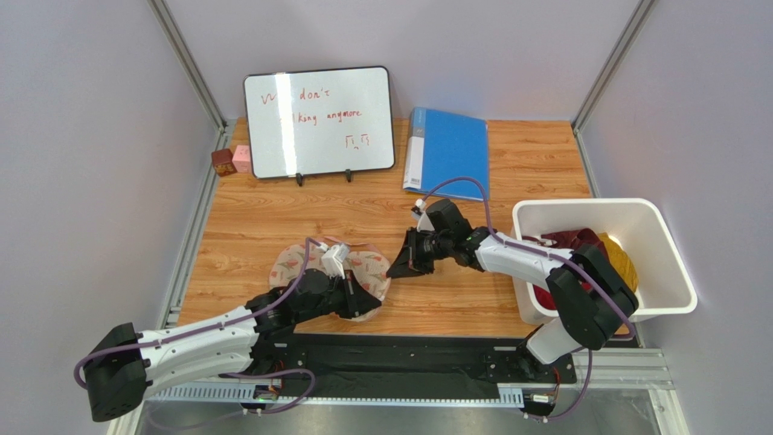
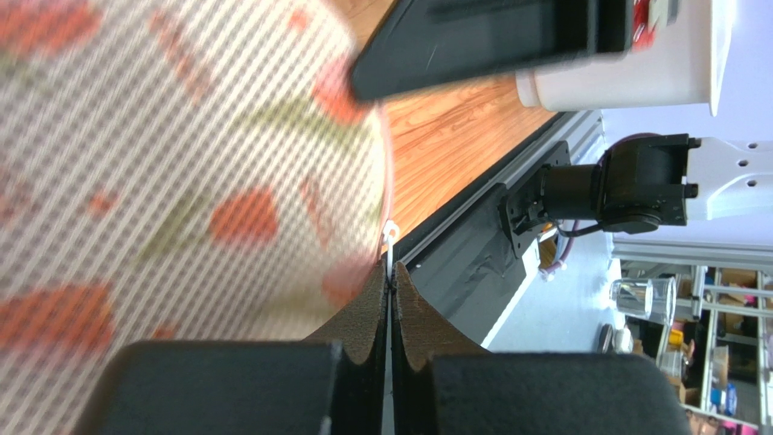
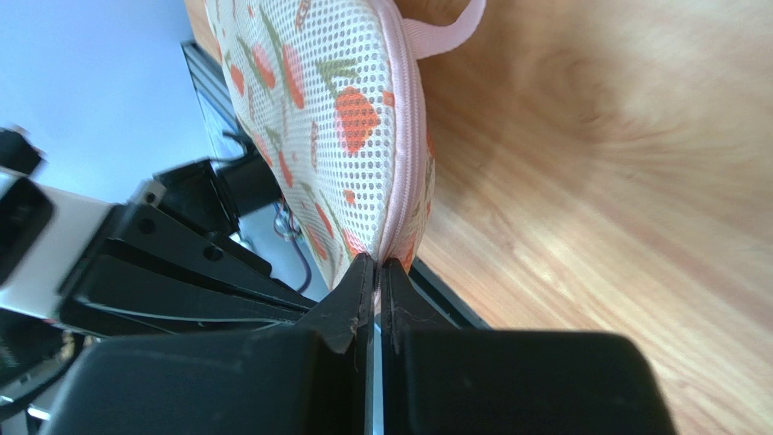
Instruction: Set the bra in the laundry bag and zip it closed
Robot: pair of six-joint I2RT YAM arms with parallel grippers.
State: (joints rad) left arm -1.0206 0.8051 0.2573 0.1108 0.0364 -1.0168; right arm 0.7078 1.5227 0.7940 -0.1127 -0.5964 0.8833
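Wooden table (image 1: pixel 272 213), laundry bag (image 1: pixel 288 263), lilac walls (image 1: pixel 82 163)

Bright even light, glare streak on whiteboard (image 1: pixel 319 120), soft shadows, wrist views blurred up close

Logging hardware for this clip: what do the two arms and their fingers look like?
The left arm and right arm match: white links, black joints, a lavender cable looped alongside each. Fingers are black wedges with dark textured inner faces.

The wooden table (image 1: pixel 272 217) is occupied by a whiteboard (image 1: pixel 319 120) at eleven o'clock, blue folder (image 1: pixel 447 149) at one, white bin (image 1: pixel 676 263) at four, laundry bag (image 1: pixel 367 269) at seven.
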